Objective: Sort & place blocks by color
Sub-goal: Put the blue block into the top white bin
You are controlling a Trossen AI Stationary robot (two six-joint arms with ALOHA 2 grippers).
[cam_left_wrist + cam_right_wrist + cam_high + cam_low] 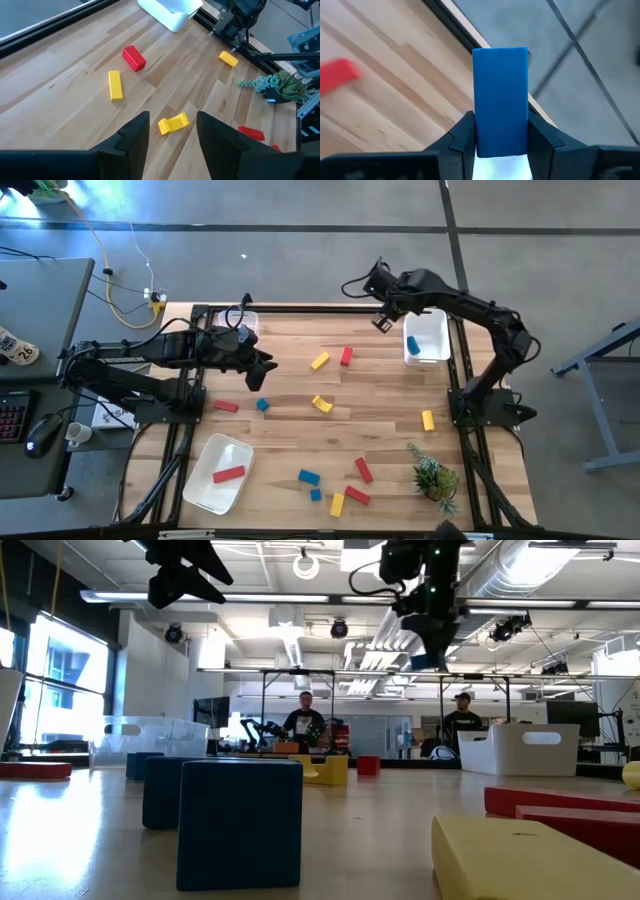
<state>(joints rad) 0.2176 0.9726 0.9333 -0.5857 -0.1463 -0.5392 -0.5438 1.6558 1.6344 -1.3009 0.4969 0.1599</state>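
- So far we have only a small part of the sorting done: one red bar (229, 473) lies in the white tray (205, 492) at the table's near left corner, and one blue block (413, 345) sits in the white bin (437, 351) at the far right.
- Our right gripper (501, 137) is clamped on a blue bar (500, 100), held upright between its fingers; in the high view it hangs at the table's far edge, just beside that bin, so we judge this block is on its way in.
- Our left gripper (172, 132) hovers with its fingers spread and nothing between them, above the left-centre of the table, with a crooked yellow block (173, 123) ahead of it.
- Loose on the wood we count yellow bars (320, 361) and a red block (346, 356) near the middle, a red piece (226, 407) and a small blue cube (262, 405) on the left.
- Nearer the front lie two more blue blocks (308, 477), two red ones (363, 470) and a yellow one (337, 504), plus a yellow block (428, 420) toward the right.
- A clear container (246, 321) at the far left looks empty, though we cannot be sure; no yellow seems sorted yet.
- Most of the work is still ahead, by our reckoning.
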